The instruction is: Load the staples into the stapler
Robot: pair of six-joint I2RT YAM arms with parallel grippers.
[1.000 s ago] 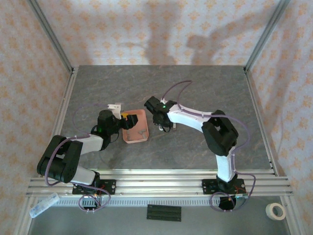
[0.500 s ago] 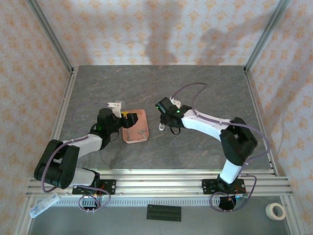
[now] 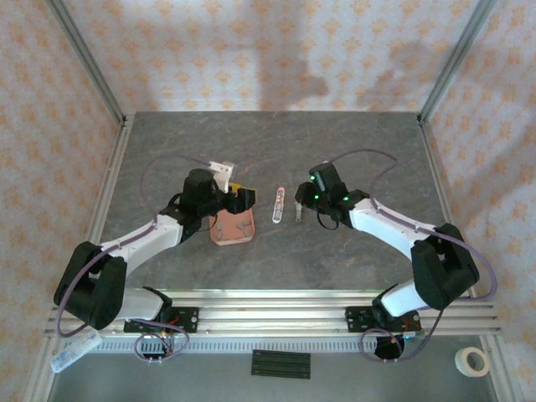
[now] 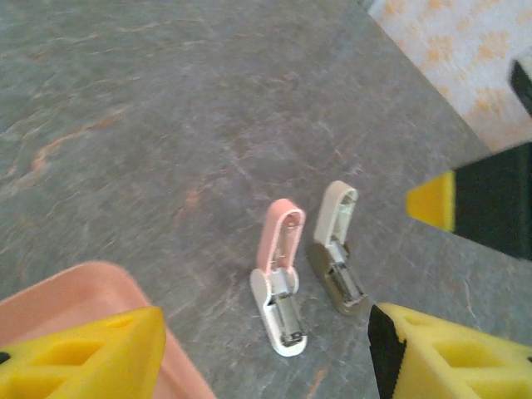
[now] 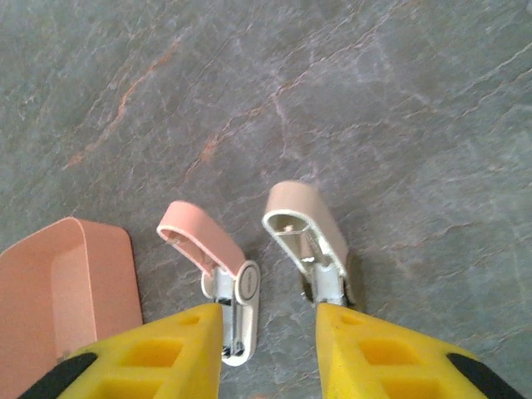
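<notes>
The stapler [image 3: 279,203] lies on the table right of the tray, its pink lid hinged up off the white base [image 4: 281,287] [image 5: 226,278]. Grey metal shows in its channel. Faint grey bits in the tray [image 3: 240,224] may be the staples; they are too small to tell. My left gripper [image 3: 241,194] hovers over the tray's far edge, open and empty, and faces the stapler [image 4: 266,332]. My right gripper [image 3: 303,209] is open just right of the stapler, with its yellow fingers [image 5: 154,357] well above the table and nothing held [image 5: 270,349].
A second mini stapler [image 3: 297,206], beige with a darker base, lies open beside the pink one [image 4: 337,249] [image 5: 312,237]. The salmon-pink square tray [image 3: 226,234] sits under the left gripper [image 5: 66,283]. Metal rails border the table, and a tape roll [image 3: 476,361] lies beyond the near edge.
The right arm has swung right, leaving the staplers lying on the table left of its gripper. The left gripper has moved right and forward over the tray's far edge.
</notes>
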